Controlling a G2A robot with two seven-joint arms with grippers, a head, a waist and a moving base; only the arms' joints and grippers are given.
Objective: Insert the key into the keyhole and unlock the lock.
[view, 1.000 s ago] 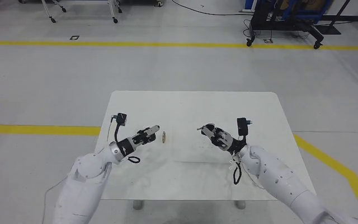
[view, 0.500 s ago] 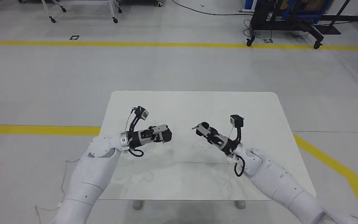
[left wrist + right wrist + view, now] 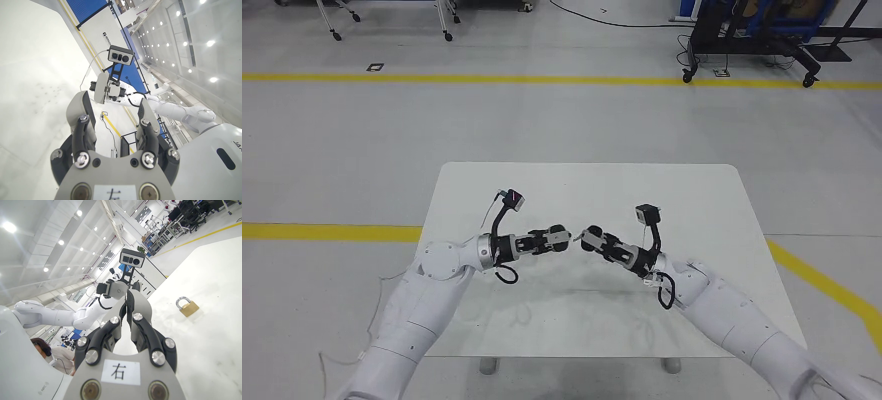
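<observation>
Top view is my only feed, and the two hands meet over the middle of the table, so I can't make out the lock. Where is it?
Observer: The right wrist view shows it. The padlock lies on the table, off to one side of the right hand, with neither hand touching it.
Operator: Is the left hand carrying anything?
Observer: No. In the left wrist view, the left hand is open with nothing between its fingers.
</observation>
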